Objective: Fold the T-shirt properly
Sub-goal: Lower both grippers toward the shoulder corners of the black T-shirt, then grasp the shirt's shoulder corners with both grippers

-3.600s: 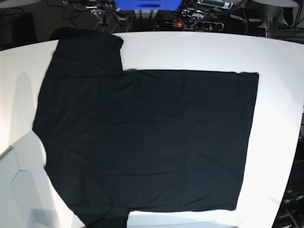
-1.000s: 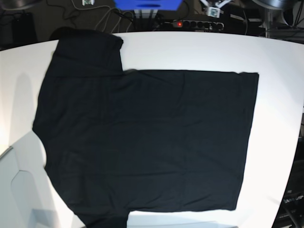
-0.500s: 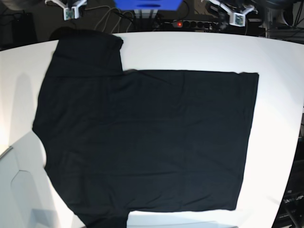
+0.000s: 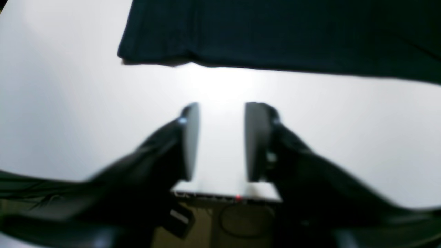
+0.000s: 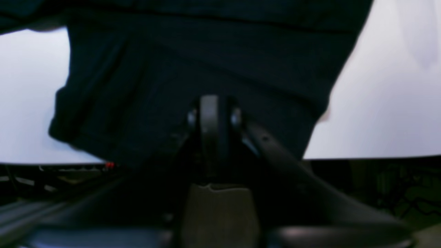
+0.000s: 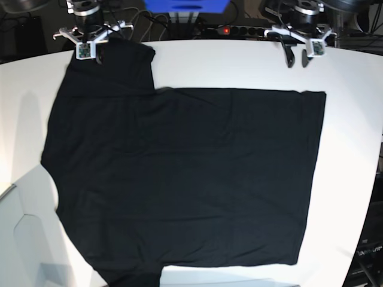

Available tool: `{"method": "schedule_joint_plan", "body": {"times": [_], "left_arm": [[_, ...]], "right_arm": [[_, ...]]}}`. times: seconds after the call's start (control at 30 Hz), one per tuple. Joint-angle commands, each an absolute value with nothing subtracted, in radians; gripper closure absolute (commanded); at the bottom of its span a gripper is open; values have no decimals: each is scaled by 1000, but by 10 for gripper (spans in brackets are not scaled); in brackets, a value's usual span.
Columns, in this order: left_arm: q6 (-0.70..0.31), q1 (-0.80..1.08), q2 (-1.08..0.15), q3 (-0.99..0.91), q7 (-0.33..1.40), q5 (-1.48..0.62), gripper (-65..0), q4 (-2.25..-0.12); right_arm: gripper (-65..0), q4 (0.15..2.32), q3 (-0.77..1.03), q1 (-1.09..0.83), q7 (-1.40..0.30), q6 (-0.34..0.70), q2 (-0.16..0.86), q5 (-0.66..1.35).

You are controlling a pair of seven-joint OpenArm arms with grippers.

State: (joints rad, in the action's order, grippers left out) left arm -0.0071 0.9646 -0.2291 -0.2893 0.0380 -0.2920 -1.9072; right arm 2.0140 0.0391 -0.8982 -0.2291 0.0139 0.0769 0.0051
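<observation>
The T-shirt (image 6: 179, 179) lies spread flat on the white counter (image 6: 239, 63), covering most of it. Its long axis runs from three o'clock, where the straight hem edge sits, to nine o'clock, where the shoulders are. One sleeve reaches up toward eleven o'clock at the far edge of the counter; the other runs off the near edge around seven o'clock. No fold has been made yet, as far as I can judge.

Both arms are at the far edge. The left tool (image 6: 297, 60) hangs at about one o'clock over bare counter, its two dark fingers (image 4: 190, 137) spread with clear counter showing between them, holding nothing. The hem corner (image 4: 137, 51) lies just ahead of it, near but apart, toward the middle of the counter.

The right tool (image 6: 99, 57) sits at about eleven o'clock, right at the far sleeve (image 5: 193, 69). In its own camera the fingers look close together, dark against the dark cloth, and the picture is blurred, so I cannot tell whether they are pressed together or slightly parted, nor whether they touch the sleeve.

So the right arm is nearer the cloth. The left has a short reach inward to the hem corner. I'd guess each is about to take its own far corner.
</observation>
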Motion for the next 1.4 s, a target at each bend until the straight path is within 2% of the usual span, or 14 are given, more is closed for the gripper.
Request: {"method": "schedule_joint_plan", "body": {"times": [0.0,0.17,0.23,0.3,0.43,0.63,0.7,0.87,1.0,1.37], "left_arm": [[-5,963,-228,-311,10,-292,-273,-1923],[-5,897,-220,-381,10,-294,-284,-1920],[-5,872,-220,-398,10,-297,-284,-1917],[-5,843,-222,-407,10,-340,-294,-1913],[-5,788,-229,-456,42,-467,-322,-1880],[-7,702,-225,-518,170,-503,-325,-1804],[-13,694,-225,-530,174,-504,-325,-1782],[-130,690,-200,-585,180,-506,-325,-1741],[-137,628,-180,-634,182,-496,-325,-1664],[-140,495,-189,-615,182,-495,-325,-1512]], "right_arm": [[-121,2032,45,-897,-209,13,77,5],[-257,2032,82,-848,-208,15,84,5],[-284,2032,96,-831,-208,27,85,5],[-297,2031,120,-806,-209,82,82,5],[-297,2031,193,-751,-272,170,39,5],[-296,2029,246,-714,-318,248,21,5],[-296,2029,246,-714,-318,248,21,5],[-296,2028,246,-716,-318,248,21,5],[-296,2026,245,-720,-318,249,21,5],[-296,2025,246,-725,-318,249,21,5]]}}
